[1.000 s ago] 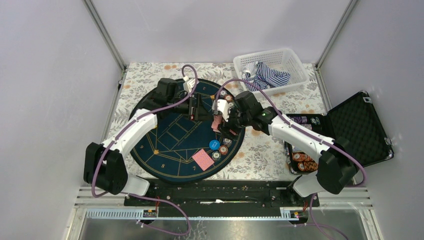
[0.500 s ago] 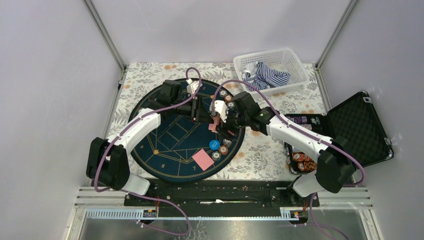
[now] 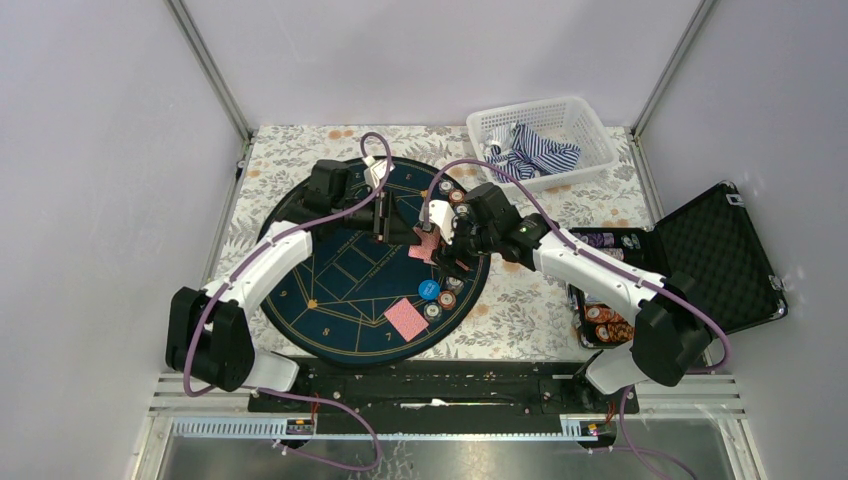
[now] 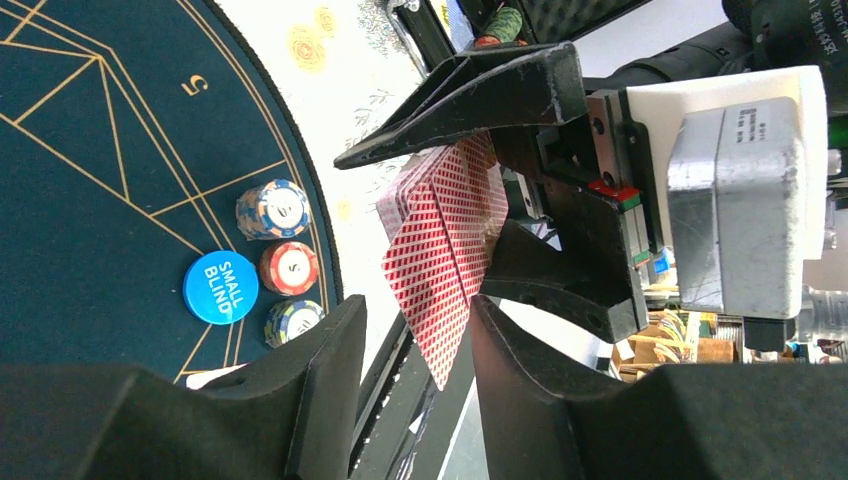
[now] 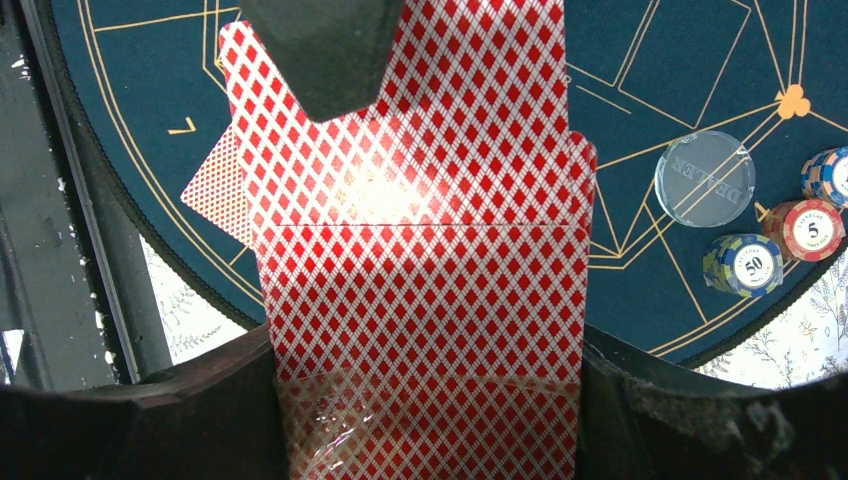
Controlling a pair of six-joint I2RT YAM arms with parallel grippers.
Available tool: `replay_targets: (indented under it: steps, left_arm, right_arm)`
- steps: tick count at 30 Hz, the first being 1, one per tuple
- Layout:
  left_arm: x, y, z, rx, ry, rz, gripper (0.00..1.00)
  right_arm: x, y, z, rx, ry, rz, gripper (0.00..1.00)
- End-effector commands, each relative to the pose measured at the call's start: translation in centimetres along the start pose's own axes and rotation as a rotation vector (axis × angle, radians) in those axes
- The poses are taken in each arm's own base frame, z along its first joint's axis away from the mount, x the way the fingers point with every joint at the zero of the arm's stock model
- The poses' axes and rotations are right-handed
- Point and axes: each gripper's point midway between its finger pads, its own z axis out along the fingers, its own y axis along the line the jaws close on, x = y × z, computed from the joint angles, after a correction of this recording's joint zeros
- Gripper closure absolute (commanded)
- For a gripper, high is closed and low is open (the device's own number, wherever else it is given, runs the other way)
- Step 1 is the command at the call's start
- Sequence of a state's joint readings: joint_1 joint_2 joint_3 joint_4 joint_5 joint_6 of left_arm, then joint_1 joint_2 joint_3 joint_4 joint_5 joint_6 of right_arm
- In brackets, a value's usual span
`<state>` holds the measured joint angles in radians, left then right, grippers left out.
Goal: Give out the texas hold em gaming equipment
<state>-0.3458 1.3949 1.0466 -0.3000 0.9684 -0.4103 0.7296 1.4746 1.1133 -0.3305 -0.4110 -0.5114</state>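
Observation:
My right gripper (image 3: 443, 247) is shut on a stack of red-backed playing cards (image 3: 424, 247), held above the right part of the navy mat (image 3: 330, 290). The cards fill the right wrist view (image 5: 420, 250), with my right gripper (image 5: 430, 400) clamped on their lower end. My left gripper (image 3: 402, 224) is open, and the lower corner of the fanned cards (image 4: 445, 240) hangs between its fingers (image 4: 540, 400). One card (image 3: 406, 319) lies on the mat. A blue disc (image 3: 428, 289), marked SMALL BLIND (image 4: 221, 287), sits beside small chip stacks (image 3: 446, 298). More chips (image 3: 450, 192) sit at the mat's far right.
A clear dealer disc (image 5: 704, 178) and chip stacks (image 5: 746, 264) lie on the mat. A white basket (image 3: 585, 150) with striped cloth stands at the back right. An open black case (image 3: 715, 250) with chips (image 3: 605, 320) lies at the right.
My left gripper is still beside the cards, and their corner now sits between its fingers. My right gripper has shifted slightly left with the cards.

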Motion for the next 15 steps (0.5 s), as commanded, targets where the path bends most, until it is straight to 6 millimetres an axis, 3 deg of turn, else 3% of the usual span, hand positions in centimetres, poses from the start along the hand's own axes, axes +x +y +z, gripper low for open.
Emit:
replay_targets:
  steps: [1,6,12,15]
  left_arm:
    - [-0.3,-1.6,-0.1,0.052,-0.008,0.073,0.52]
    - [-0.4,0.0,0.0,-0.021,0.005,0.065,0.64]
    - [-0.6,0.7,-1.2,-0.054,-0.027,0.068,0.97]
    - [-0.7,1.0,-2.0,-0.063,-0.043,0.063,1.0]
  right_arm:
    - [-3.2,-0.5,-0.7,0.017,-0.093,-0.055,1.0]
    - [-3.3,-0.6,-0.7,0.02,-0.093,-0.054,1.0]
    - [-3.1,-0.6,-0.7,0.03,-0.094,-0.054,1.0]
    - [-3.0,-0.7,-0.7,0.033,-0.09,-0.053,1.0]
